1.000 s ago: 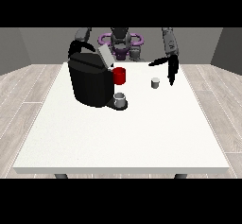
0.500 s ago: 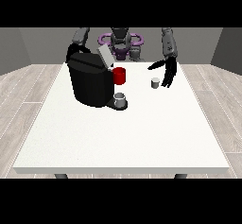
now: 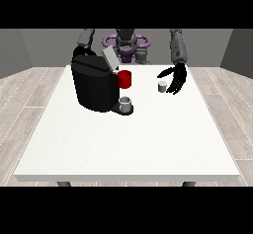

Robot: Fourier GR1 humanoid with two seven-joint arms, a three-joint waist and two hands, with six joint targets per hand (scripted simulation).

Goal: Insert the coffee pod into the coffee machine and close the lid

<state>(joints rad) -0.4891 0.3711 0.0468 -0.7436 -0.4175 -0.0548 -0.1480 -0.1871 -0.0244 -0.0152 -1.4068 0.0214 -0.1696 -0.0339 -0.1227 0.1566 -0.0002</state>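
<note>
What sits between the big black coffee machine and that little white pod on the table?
In the front view, the red pod holder sticks out from the side of the coffee machine; from there to the pod is only bare white table.

Hand at view's right (image 3: 176,79) hangs open, fingers spread, arm straight down; other hand prob. hidden, arm only.

Even, bright overhead light on the table (image 3: 128,144); faint soft shadow under the machine (image 3: 94,85); no glare, edges undistorted.
</note>
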